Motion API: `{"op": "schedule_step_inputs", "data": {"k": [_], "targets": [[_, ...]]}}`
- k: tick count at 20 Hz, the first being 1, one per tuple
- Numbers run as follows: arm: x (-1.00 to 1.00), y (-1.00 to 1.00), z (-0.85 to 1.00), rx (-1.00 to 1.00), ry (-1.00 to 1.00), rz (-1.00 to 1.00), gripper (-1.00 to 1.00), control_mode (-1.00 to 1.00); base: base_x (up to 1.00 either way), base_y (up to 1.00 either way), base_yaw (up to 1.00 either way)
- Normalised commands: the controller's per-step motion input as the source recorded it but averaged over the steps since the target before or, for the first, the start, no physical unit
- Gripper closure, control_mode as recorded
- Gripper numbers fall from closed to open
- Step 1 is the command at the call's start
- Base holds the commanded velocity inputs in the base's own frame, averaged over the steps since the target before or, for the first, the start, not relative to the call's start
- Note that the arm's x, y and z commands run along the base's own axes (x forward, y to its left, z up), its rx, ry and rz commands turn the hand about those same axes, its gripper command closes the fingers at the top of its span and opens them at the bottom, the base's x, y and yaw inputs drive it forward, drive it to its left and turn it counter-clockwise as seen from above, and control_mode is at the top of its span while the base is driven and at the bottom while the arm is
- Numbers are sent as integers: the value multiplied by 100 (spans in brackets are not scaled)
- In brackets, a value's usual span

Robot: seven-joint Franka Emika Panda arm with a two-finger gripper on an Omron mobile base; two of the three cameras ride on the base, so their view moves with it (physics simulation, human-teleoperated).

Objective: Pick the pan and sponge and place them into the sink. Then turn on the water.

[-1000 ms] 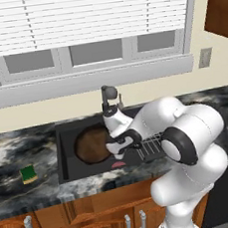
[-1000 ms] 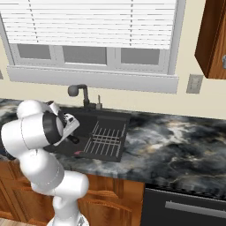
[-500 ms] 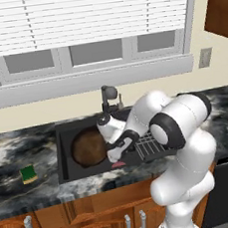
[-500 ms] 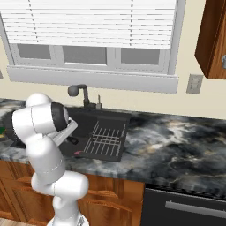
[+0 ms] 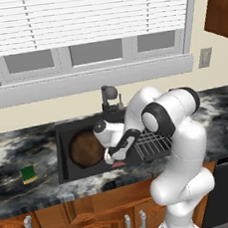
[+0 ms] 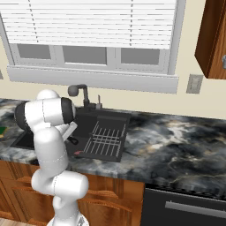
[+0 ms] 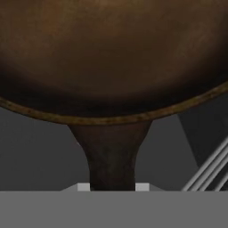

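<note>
A: Where's the pan [image 5: 86,148]?
B: Down in the left part of the sink [image 5: 64,157], brown inside facing up. Its handle [image 7: 111,156] points right, toward the gripper [image 5: 112,157].
A: Fingers?
B: Narrow, clamped on the handle. In the hand view the handle runs straight down between them, and the pan's rim curves across just above.
A: Lifted or resting?
B: Can't tell. It sits low in the basin, and contact with the floor isn't visible.
A: Sponge [image 5: 28,174]?
B: On the counter [image 5: 20,151], left of the sink, near the front edge. Green with a yellow side, well apart from the gripper.
A: Rack?
B: Wire rack [image 6: 104,136] in the right section of the sink. Its bars show at the lower right of the hand view, just beside the handle.
A: Faucet?
B: Dark faucet [image 6: 80,92] at the back edge of the sink, behind the arm [image 5: 159,118]. The spout curves over the basin.
A: Arm pose?
B: Bent over the sink from the counter's front edge, wrist down in the basin between pan and rack.
</note>
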Motion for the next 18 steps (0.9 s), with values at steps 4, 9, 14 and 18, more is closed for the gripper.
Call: {"op": "schedule_step_inputs", "data": {"k": [4,9,14,18], "targets": [[33,3,-25,0,-8,0,100,-100,0,0,0],[34,1,-38,0,-7,-1,100,-100,0,0,0],[32,3,-39,0,-7,-1,100,-100,0,0,0],[33,11,-35,0,-8,-2,100,-100,0,0,0]]}}
